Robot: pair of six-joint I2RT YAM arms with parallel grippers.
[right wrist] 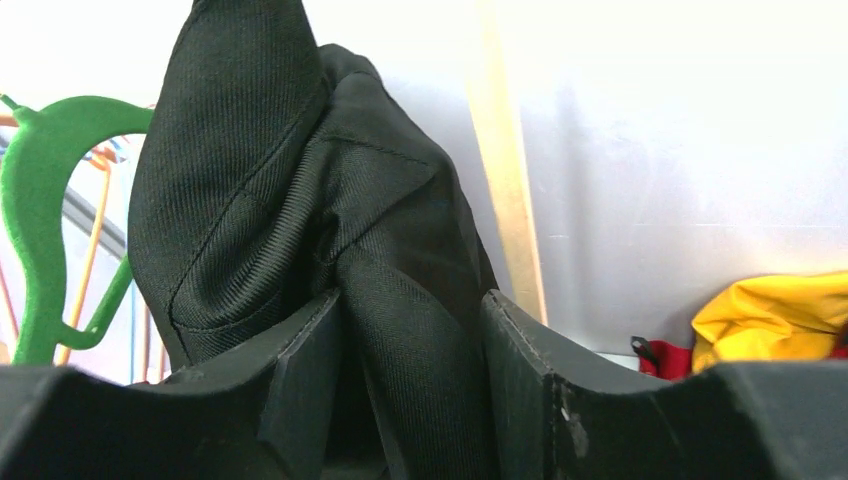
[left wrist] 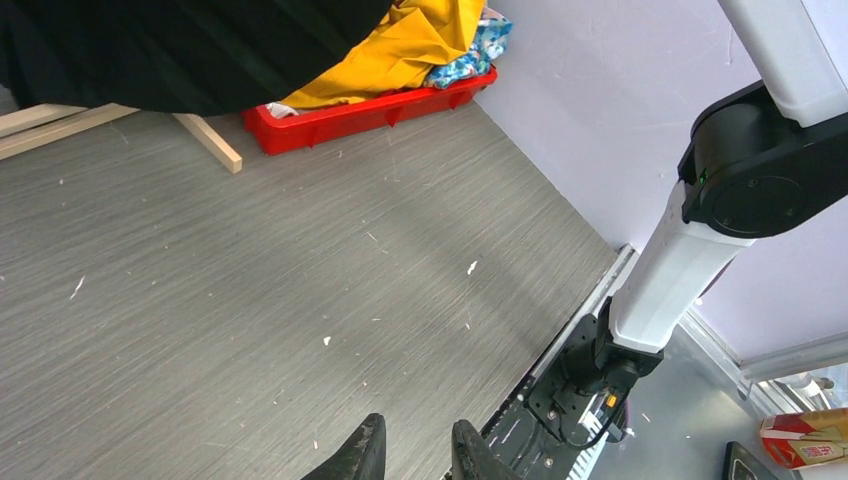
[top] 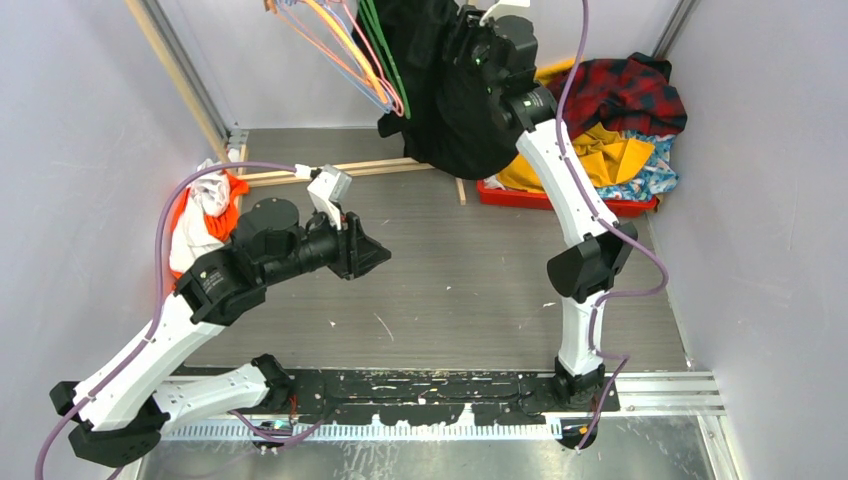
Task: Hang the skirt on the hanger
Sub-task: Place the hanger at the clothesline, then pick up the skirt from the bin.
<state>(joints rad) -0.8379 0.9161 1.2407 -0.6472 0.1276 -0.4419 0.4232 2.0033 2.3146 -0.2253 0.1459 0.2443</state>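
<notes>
**Right claw** [right wrist: 410, 310]: raised at the clothes rail. Its fingers stand partway apart with a fold of the black skirt [right wrist: 270, 200] between them. Whether the fold is pinched or lies loose cannot be told. A green hanger [right wrist: 25, 220] hangs just to its left.

**Left claw** [left wrist: 412, 448]: high over the bare worktop [top: 450, 280], tips a narrow gap apart, holding nothing.

**Skirt** [top: 655, 178]: up at the clothes rail, by the green hanger. It is at the right claw, with a fold of it between the fingers, and far from the left claw.

**Step in hand**: seemingly the hanging stage, with the skirt already up at the green hanger.

**Next move**: probably calls for getting the right claw clear of the skirt and leaving it on the hanger.
</notes>
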